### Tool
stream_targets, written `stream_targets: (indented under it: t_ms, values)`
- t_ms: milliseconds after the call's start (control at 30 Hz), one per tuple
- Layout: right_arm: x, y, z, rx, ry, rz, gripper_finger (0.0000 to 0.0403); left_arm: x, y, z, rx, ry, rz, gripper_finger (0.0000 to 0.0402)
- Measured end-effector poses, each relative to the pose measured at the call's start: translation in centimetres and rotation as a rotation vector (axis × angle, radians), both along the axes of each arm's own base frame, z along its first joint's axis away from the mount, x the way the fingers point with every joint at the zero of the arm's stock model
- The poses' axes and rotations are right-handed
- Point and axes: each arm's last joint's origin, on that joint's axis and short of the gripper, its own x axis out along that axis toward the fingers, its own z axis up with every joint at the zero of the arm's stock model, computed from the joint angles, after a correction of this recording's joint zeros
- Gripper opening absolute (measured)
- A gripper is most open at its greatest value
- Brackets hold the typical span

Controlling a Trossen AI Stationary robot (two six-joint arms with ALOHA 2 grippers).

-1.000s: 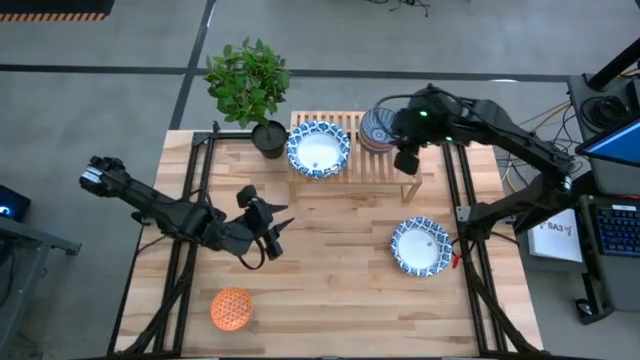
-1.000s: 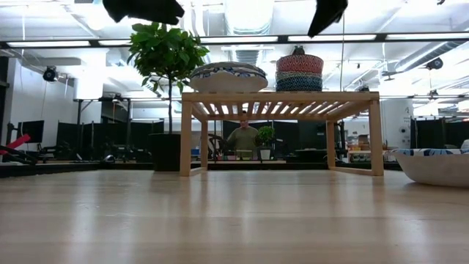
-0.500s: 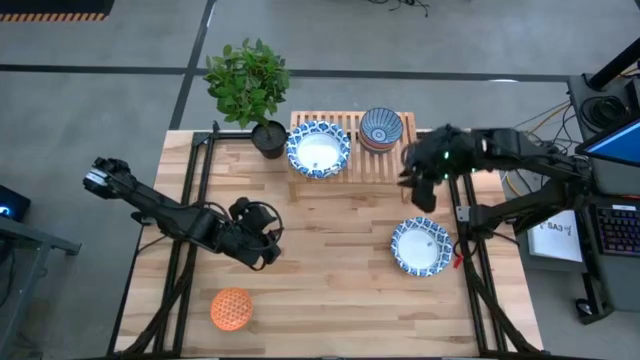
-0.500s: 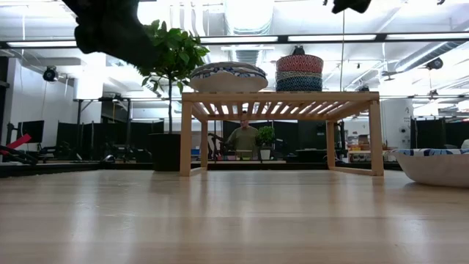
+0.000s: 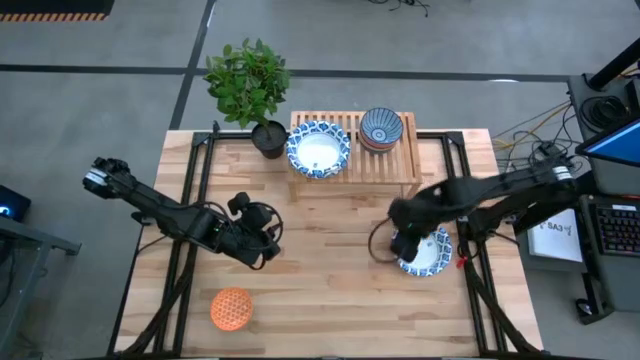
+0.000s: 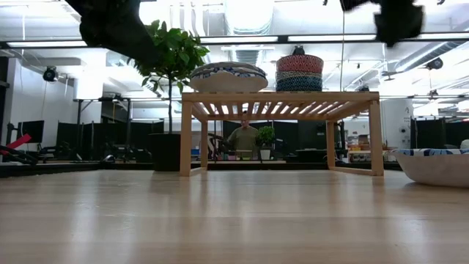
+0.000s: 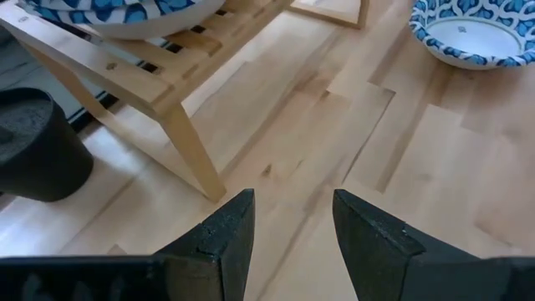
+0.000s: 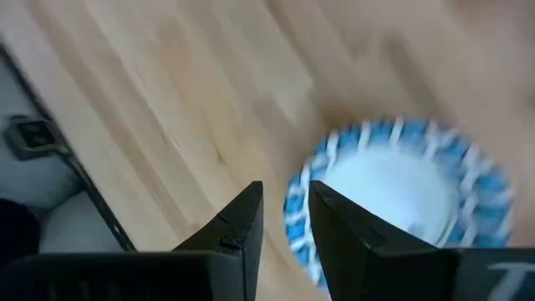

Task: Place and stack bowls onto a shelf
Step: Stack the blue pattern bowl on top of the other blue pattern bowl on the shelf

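High view, straight down on a plank table (image 5: 330, 300): the light-wood shelf (image 5: 385, 165) stands at the far edge, just beside a black plant pot (image 5: 269, 138) with a leafy plant (image 5: 248, 80); on its slats sit one wide blue-and-white bowl (image 5: 318, 149) toward the pot and a stack of smaller bowls (image 5: 381, 129) beside it; the low view shows that stack (image 6: 299, 73) as a red patterned bowl on top of darker ones. A second wide blue-and-white bowl (image 5: 428, 252) rests on the table in front of the shelf, toward the right side; the right gripper (image 5: 405, 243) hangs over its near-left rim, its fingers (image 8: 238, 230) a narrow gap apart and holding nothing, the bowl's rim (image 8: 393, 205) just past them in the right wrist view. An orange bowl (image 5: 231, 308) lies alone near the front left corner; the left gripper (image 5: 262, 240) hovers over bare table left of centre, well apart from it, fingers (image 7: 227, 234) moderately spread and empty.
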Motion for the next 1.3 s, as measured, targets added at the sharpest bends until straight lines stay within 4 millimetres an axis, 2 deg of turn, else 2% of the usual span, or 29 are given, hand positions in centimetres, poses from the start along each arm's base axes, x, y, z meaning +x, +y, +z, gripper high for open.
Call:
stream_targets:
  t_ms: [233,400,600,767,1133,1300]
  values:
    - [1.8,2.6,-5.5,0.034,0.268,-0.026,0.0114,0.0,0.0,0.0,0.011,0.002,-0.001,0.0146]
    - [3.2,3.1,-9.1,-0.029,0.401,-0.042,0.0139,0.0,0.0,0.0,0.012,0.003,-0.002,0.0146]
    - [4.3,3.5,-12.1,-0.055,0.514,-0.016,0.0144,0.0,0.0,-0.1,0.020,0.011,-0.008,0.0146]
    - [4.9,3.8,-13.0,-0.038,0.546,-0.005,0.0144,-0.1,0.0,-0.4,0.027,0.023,-0.009,0.0146]
    - [4.9,4.1,-12.7,0.021,0.542,-0.049,0.0145,-0.1,0.1,-0.6,0.031,0.028,-0.008,0.0146]
    - [5.4,4.5,-13.8,-0.010,0.540,-0.061,0.0145,-0.1,0.1,-0.6,0.031,0.027,-0.007,0.0146]
